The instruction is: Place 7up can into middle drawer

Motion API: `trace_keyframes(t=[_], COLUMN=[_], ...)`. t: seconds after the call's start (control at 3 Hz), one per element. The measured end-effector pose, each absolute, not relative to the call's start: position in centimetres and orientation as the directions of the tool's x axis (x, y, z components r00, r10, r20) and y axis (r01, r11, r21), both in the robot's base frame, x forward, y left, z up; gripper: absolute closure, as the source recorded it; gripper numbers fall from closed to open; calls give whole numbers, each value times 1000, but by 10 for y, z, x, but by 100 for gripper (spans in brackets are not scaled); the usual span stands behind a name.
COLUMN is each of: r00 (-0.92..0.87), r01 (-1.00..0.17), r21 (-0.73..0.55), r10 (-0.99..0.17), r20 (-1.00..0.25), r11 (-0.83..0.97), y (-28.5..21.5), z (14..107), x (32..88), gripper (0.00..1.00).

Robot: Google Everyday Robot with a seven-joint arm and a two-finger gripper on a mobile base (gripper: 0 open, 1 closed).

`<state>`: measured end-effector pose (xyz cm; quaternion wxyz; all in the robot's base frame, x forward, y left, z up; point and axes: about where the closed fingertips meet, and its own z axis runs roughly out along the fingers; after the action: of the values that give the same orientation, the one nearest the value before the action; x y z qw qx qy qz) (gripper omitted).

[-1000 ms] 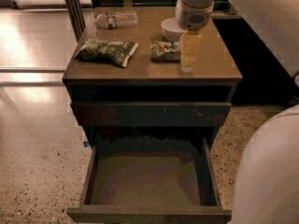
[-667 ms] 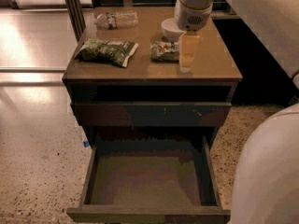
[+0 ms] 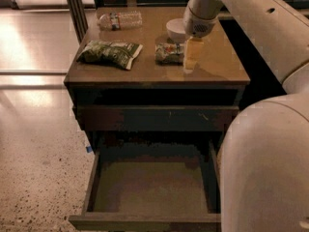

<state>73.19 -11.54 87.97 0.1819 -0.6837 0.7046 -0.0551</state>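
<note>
Green snack bag (image 3: 110,53) left of 7up can (image 3: 169,53); hand (image 3: 193,57) just right, grip unclear; bowl (image 3: 175,29) behind

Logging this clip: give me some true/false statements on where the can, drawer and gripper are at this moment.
1. The 7up can lies on the cabinet top. True.
2. The middle drawer is shut. False: it is pulled open.
3. The gripper is down inside the drawer. False: it is at the cabinet top, just right of the can.
4. The snack bag lies left of the can. True.
5. The water bottle stands upright. False: it lies on its side at the back.
</note>
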Motion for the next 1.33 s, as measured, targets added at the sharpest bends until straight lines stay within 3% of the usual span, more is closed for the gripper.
trace_keyframes(t=[1.33], r00=[-9], r01=[-964], r21=[-259], r10=[-975], r20=[-222], r11=[68], y=[-110], z=[853], x=[740], gripper=[0])
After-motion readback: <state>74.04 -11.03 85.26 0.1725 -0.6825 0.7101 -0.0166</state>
